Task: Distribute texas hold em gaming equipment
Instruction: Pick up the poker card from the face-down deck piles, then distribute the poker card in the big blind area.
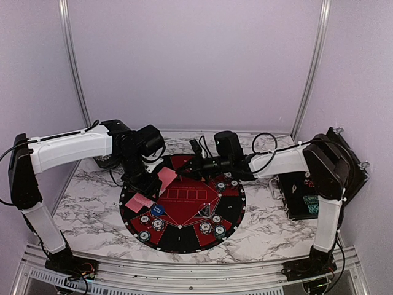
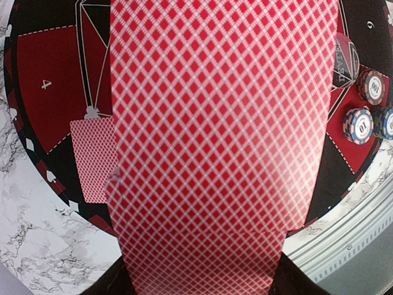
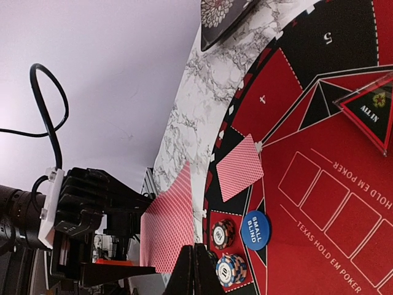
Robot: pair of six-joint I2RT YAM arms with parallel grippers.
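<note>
Nearest, in the lower part of the top view, striped poker chips [image 1: 220,231] are seen in small groups on the seat panels of the round mat [image 1: 184,247], which lies on the marbled desk [image 1: 92,209]. A blue small-blind marker [image 1: 158,210] is set at lower left of the mat, beside two chips. Just above it, one laid card [image 1: 140,201] rests face down by the seat marked 4, touching the mat's rim band.

Further up, the left gripper [image 1: 155,170] is narrowed on a held card [image 2: 221,135], kept in the air above the left of the mat; whether one card or several is pinched cannot be told. The right gripper [image 3: 195,264] is closed on a card that it is drawing from the left gripper, poised above the mat.

Dealing of cards to the seats is judged to be in hand. The next move calls for the held card to be brought low over an unserved seat and released flat.

At the right edge, the black case [image 1: 304,196] lies open; its contents cannot be identified.
</note>
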